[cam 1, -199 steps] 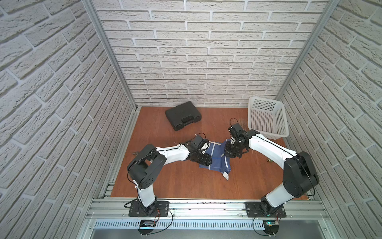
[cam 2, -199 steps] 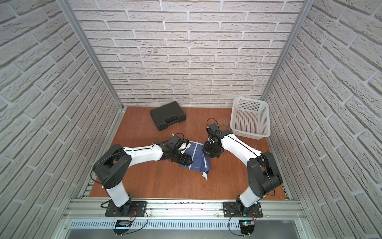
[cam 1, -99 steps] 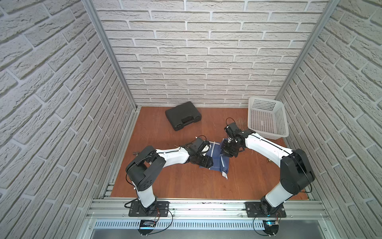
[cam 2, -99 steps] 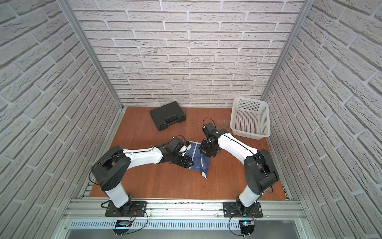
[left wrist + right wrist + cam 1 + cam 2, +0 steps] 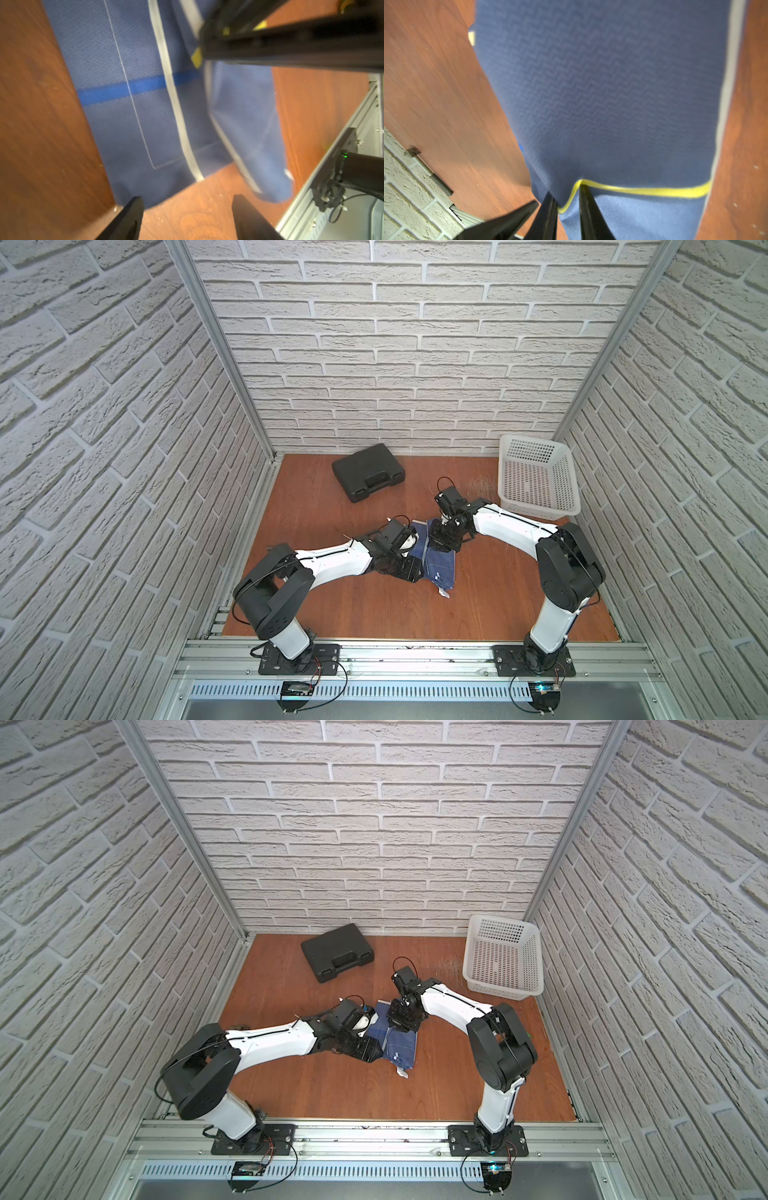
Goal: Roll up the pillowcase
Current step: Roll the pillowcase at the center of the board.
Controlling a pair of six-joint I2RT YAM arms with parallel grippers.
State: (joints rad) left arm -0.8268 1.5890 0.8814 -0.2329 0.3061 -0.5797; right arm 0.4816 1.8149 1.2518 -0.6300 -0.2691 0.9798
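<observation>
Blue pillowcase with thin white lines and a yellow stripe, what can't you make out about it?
- Top views: far edge of the blue pillowcase hidden under the right gripper; any roll unclear.
- Small white label: text too small.
- Left wrist view: blurred; the right gripper covers most of the yellow stripe.
- Right wrist view: cloth cut off by frame edges.

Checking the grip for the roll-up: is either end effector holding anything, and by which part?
The right end effector pinches the pillowcase at its yellow stripe. The left end effector is open and holds nothing.
</observation>
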